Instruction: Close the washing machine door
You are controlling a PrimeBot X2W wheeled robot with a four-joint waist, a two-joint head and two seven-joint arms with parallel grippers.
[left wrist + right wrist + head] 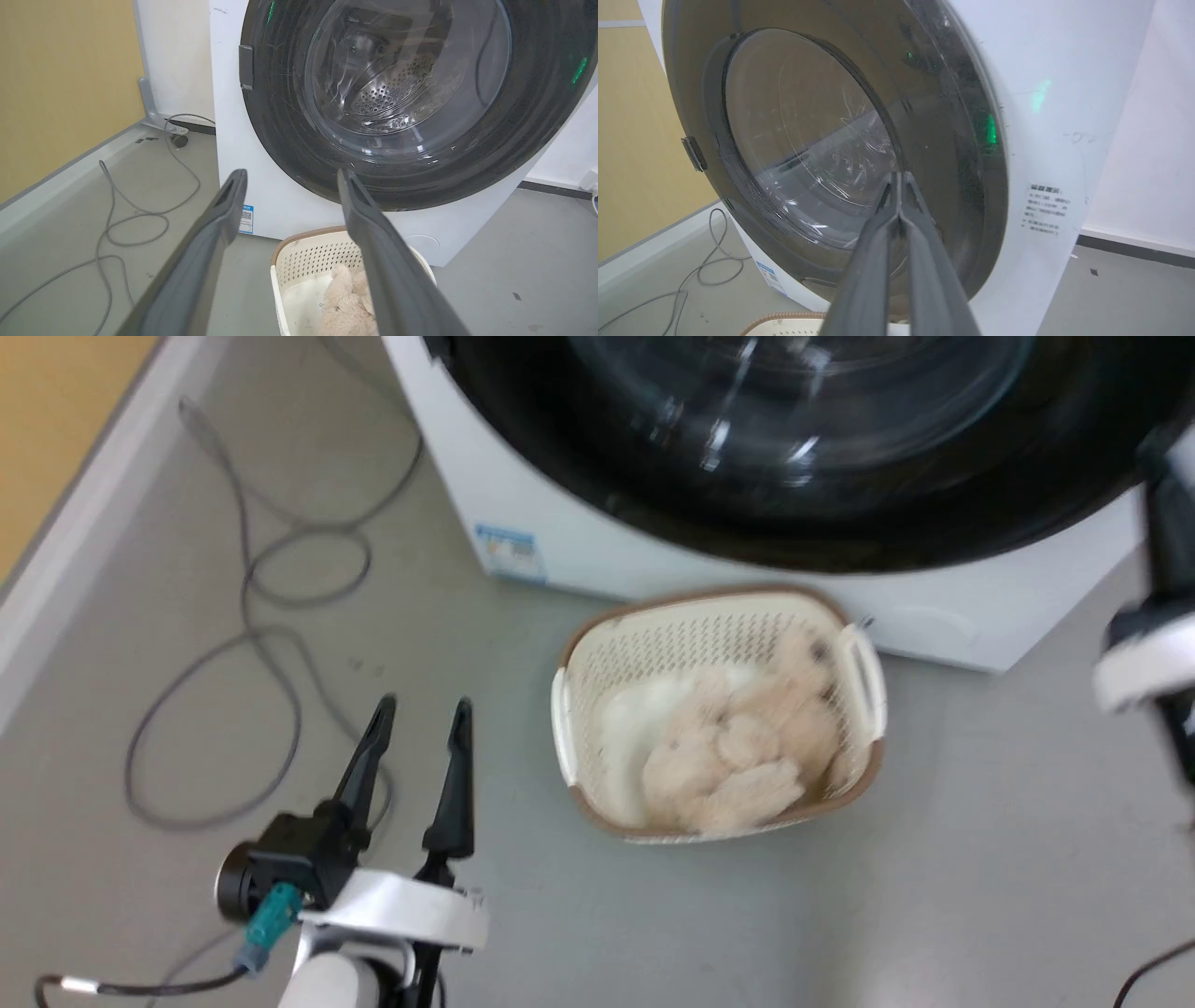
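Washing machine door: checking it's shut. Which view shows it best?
The left wrist view: the washing machine door faces it nearly whole. The right wrist view sees it aslant behind the shut right claw; the head view catches its blurred lower arc.

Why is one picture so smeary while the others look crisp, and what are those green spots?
Head view: blurred as if by motion, smearing the laundry basket and the washing machine door. Left wrist view: sharp, white glare streaks on the door glass, green glints on its black ring. Right wrist view: sharp, green reflections on the ring and the washing machine.
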